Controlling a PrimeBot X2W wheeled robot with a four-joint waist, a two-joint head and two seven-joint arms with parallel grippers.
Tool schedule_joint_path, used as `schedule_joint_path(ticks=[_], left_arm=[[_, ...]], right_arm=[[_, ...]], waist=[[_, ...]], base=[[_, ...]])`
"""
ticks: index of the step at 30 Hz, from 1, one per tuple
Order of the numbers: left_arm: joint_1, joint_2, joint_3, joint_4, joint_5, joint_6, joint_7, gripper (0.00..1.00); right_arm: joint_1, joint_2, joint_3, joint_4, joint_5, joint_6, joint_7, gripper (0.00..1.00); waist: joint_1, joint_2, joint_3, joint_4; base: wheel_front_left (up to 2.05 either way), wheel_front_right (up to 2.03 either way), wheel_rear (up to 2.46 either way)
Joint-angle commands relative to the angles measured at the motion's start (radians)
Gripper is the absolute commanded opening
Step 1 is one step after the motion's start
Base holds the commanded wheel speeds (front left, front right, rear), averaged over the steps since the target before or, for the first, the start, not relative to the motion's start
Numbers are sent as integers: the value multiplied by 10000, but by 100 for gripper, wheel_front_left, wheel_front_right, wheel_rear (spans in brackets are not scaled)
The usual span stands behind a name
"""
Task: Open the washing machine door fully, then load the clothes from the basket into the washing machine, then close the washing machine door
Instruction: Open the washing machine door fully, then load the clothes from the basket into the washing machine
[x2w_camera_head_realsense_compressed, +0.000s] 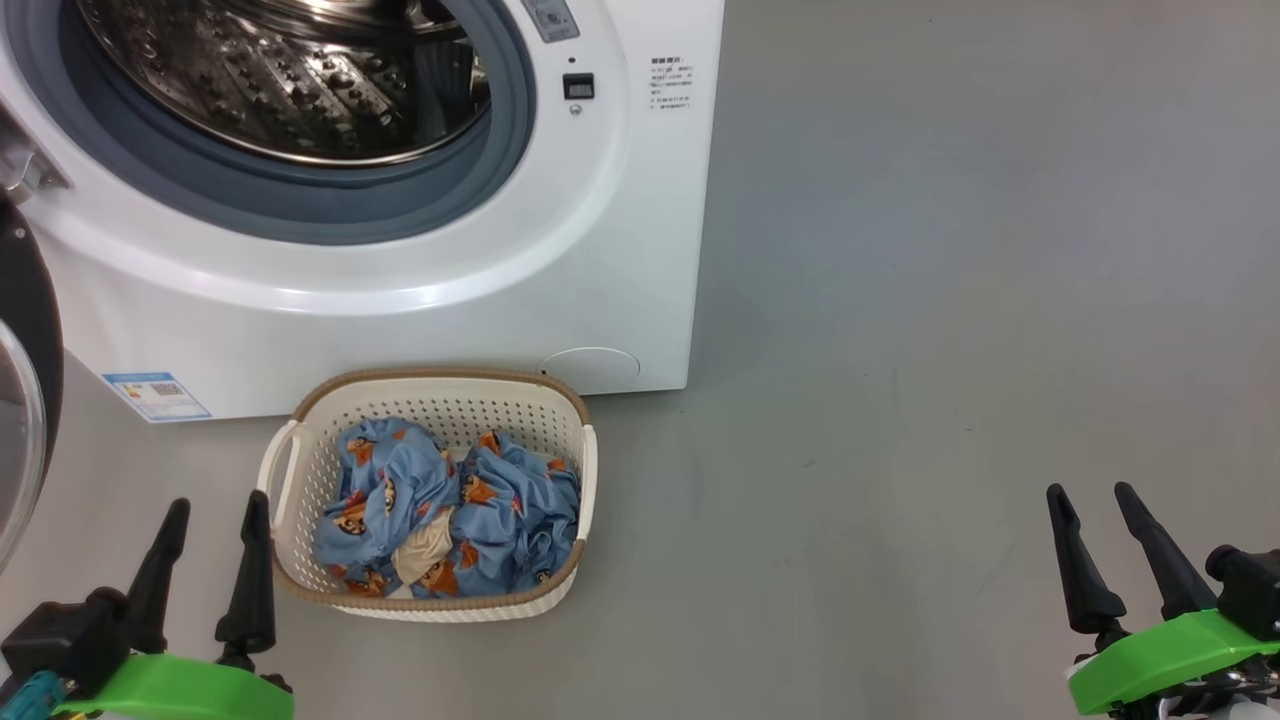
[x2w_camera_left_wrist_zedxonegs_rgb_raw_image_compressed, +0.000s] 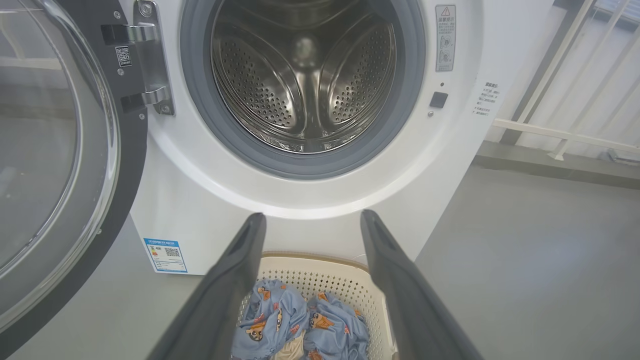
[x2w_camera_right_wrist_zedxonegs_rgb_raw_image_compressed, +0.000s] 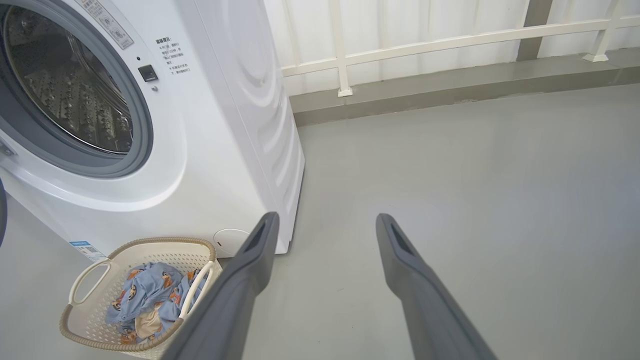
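On the floor, just in front of the washing machine: the basket, upright, with its far rim close to the front panel. Can't tell if they touch. It sits below the drum opening, right of the blue label sticker at the machine's lower left corner.

The clothes are all in the basket, bunched blue fabric with orange-brown figures. The small beige piece lies in the near middle of the pile.

The washing machine door is swung wide to the left on its hinges, inner glass bowl facing out. The steel drum is exposed, with the grey seal around it. Loading not yet started.

Left gripper: fingers spread wide, nothing between them, hovering just left of the basket's near-left corner, beside the white handle. In the left wrist view it points at the machine front below the opening, basket under the fingers.

Right gripper: jaws wide apart, empty, over bare floor well right of basket and machine. In the right wrist view a white railing runs along the far edge of the floor.
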Motion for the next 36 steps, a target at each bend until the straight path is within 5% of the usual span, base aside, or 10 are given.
schedule_joint_path(ticks=[1,36], left_arm=[[-165,300,346,-262,-59,15,-53,100],[-519,540,-152,-15,-555,15,-53,100]], right_arm=[[17,-96,143,-266,-24,16,-120,100],[-240,154,222,-340,-83,16,-120,100]], waist=[[0,0,18,17],[0,0,385,131]], base=[[0,0,0],[37,-73,35]])
